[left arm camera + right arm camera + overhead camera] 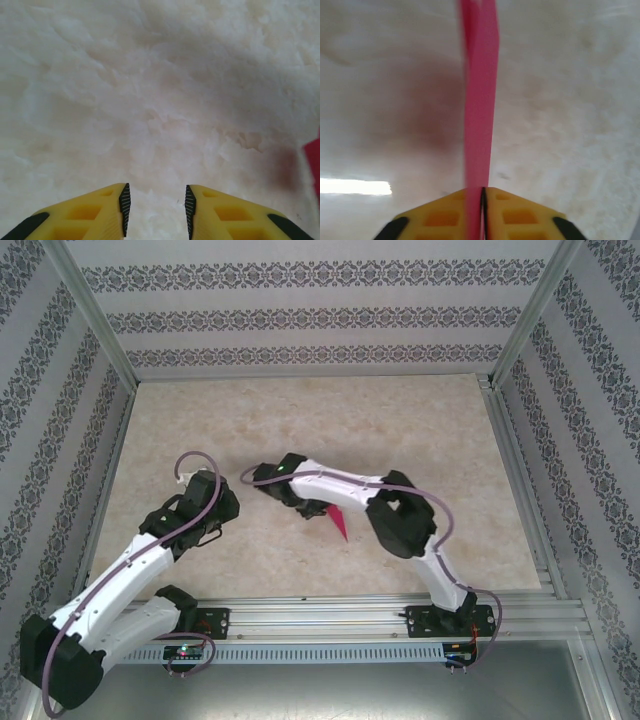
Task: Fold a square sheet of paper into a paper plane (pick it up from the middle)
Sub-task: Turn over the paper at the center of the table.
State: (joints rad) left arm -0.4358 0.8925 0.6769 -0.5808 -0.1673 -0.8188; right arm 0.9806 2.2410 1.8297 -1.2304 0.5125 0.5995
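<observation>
**Right claw pinches pink paper; left claw spread**

The right claw point(482, 194) sits closest to the lens. Its yellow fingers point(520, 215) are pressed together on the paper point(481, 100), which runs up from them as a narrow magenta-pink strip. It is seen edge-on, blurs toward the top, and throws a soft shadow on the marbled bench point(570, 125).

From above, the paper point(340, 524) shows as a sharp magenta point poking out under the right arm, near the bench's middle.

The left claw point(155, 202) is spread, with bare bench showing between its ridged pads point(124, 205). A pink sliver of paper point(314, 165) lies at that view's right edge.
</observation>
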